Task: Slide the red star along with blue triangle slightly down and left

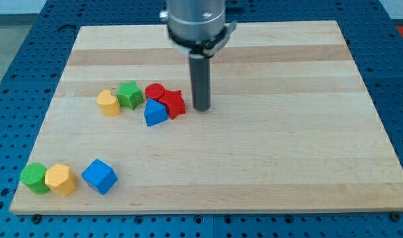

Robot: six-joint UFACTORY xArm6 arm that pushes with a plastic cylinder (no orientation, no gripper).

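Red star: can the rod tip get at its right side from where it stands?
Probably yes. My tip sits just right of the red star, bare board between them; the blue triangle and red cylinder lie on its far side.

Single camera, mounted high off the board's (254, 165) near edge, tilted down and facing its far edge. Mid-range: nearly the whole board fits, blue perforated table (16, 39) showing round it. Arm's upper part is cropped at the view's top. No second view.
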